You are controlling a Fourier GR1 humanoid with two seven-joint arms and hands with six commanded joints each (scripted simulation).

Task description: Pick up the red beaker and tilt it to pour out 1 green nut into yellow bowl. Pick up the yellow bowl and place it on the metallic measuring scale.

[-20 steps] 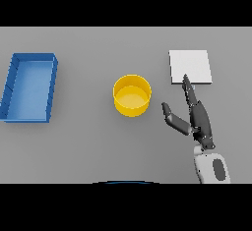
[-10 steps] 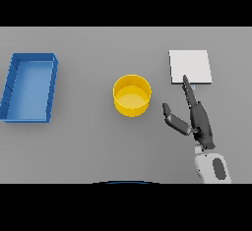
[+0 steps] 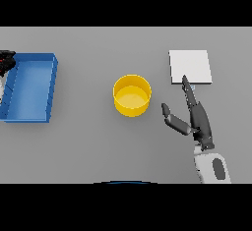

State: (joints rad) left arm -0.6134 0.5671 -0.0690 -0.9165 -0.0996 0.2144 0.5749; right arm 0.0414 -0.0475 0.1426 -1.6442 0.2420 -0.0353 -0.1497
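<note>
The yellow bowl (image 3: 132,95) stands upright in the middle of the table, and I cannot make out anything inside it. To its right my right hand (image 3: 199,122) is open. Its fingers are straight and point away from me toward the scale, and its thumb is spread toward the bowl without touching it. The metallic measuring scale (image 3: 190,66), a pale square plate, lies at the back right, just past the fingertips. A dark shape with a red speck, my left hand (image 3: 5,62), shows at the far left edge. No red beaker is clearly visible.
A blue open tray (image 3: 52,85) lies at the left of the table, next to the dark shape at the edge. Grey tabletop lies between the tray and the bowl and in front of the bowl.
A dark shape with a bit of red has come into view at the left edge beside the blue tray. The right hand has hardly moved.
</note>
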